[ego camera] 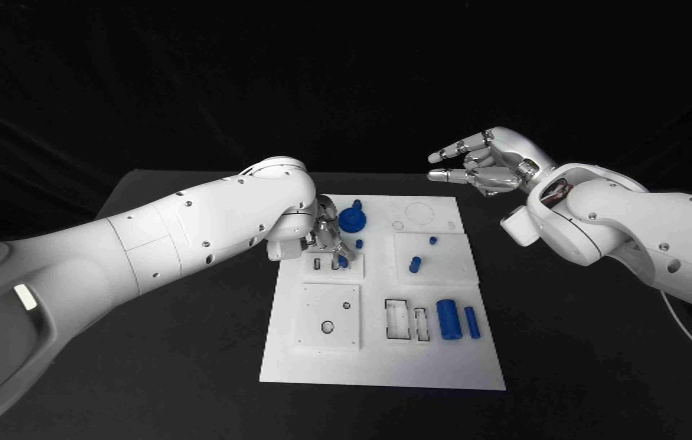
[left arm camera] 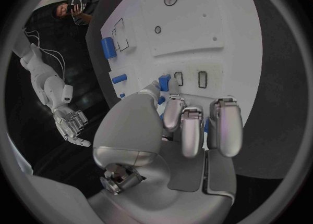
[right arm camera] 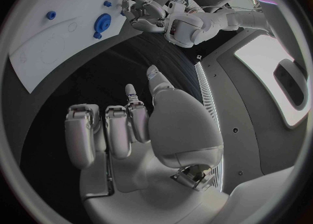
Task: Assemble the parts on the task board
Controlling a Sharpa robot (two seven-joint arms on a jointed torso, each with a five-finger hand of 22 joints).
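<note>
Two white arms reach over a black table (ego camera: 173, 360), and the white task board (ego camera: 378, 360) lies in the middle of it. From the board's centre, the left hand (ego camera: 320, 235) works at about ten o'clock, low over the board, and the right hand (ego camera: 483, 163) hangs at about one o'clock, above the bare table just beyond the board's far corner.

In the left wrist view, the left hand (left arm camera: 185, 125) has its fingers (left arm camera: 190, 130) curled down together over a small blue peg (left arm camera: 164, 83) beside two narrow slots. It seems to pinch this peg between thumb and finger, probably to stand it in its seat, but the contact itself is partly hidden.

In its own wrist view, the right hand (right arm camera: 130, 130) holds nothing; its fingers are loosely bent and a little apart. I judge that it waits out of the way so that the left hand has room.

A round blue disc (ego camera: 355, 222) lies close beside the left hand. Two blue cylinders (ego camera: 449, 317) lie at about five o'clock next to rectangular pockets, and small blue pegs (ego camera: 415, 263) stand near the centre, at about two o'clock.

No brand, label or writing can be read anywhere.
</note>
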